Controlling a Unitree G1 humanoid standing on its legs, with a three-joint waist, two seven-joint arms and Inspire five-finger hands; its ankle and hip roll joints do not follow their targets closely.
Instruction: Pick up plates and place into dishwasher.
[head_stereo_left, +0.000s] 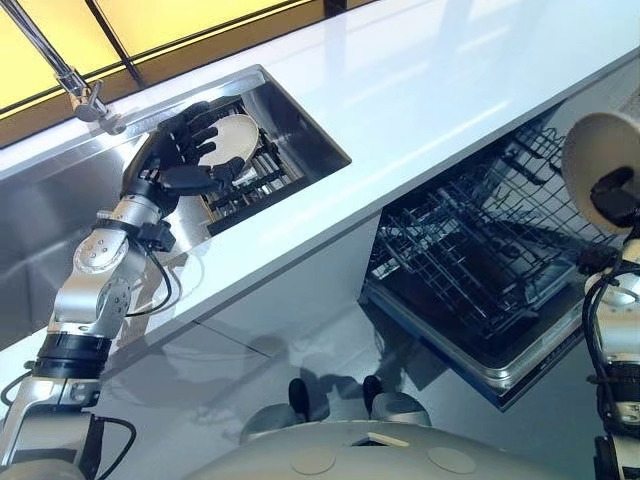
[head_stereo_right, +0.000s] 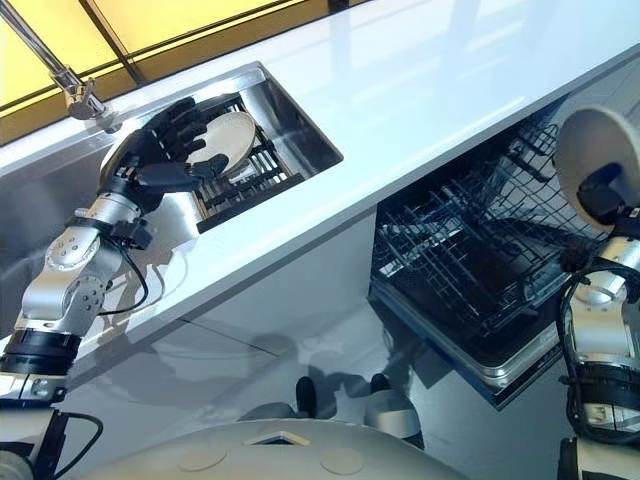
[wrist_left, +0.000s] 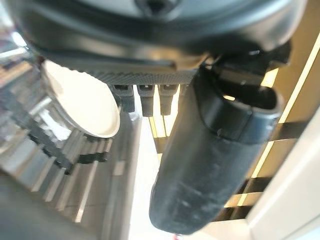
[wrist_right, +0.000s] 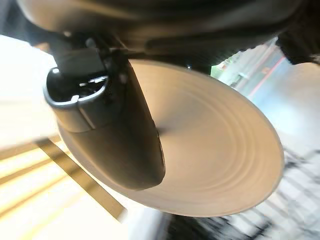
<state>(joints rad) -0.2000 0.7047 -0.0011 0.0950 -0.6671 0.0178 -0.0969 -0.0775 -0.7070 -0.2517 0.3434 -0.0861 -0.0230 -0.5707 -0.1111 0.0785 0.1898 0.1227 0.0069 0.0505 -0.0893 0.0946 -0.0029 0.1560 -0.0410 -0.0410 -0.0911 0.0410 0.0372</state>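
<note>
- Closest to me is the right hand (head_stereo_right: 602, 195), raised at the right edge of the head views. Its thumb and fingers are clamped on the held plate (head_stereo_right: 592, 145).
- In the right wrist view the thumb (wrist_right: 115, 135) lies flat across that plate's pale face.
- The held plate stands roughly on edge in the air, over the right end of the wire rack (head_stereo_left: 470, 250) and not set among its wires.
- The dishwasher (head_stereo_left: 400, 250) is open under the white countertop (head_stereo_left: 430, 90). Its door (head_stereo_left: 510, 375) is dropped and the wire rack sits pulled out above it.
- The left hand (head_stereo_left: 190, 150) is up at the sink (head_stereo_left: 300, 115), fingers spread and fairly straight, thumb sticking out, closed on nothing.
- The sink plate (head_stereo_left: 235, 135) leans in the dark dish rack (head_stereo_left: 255, 180) just behind those fingers. I cannot tell whether the fingertips touch it.
- The faucet (head_stereo_left: 80, 90) comes down at the sink's far corner, just beside the left hand.
</note>
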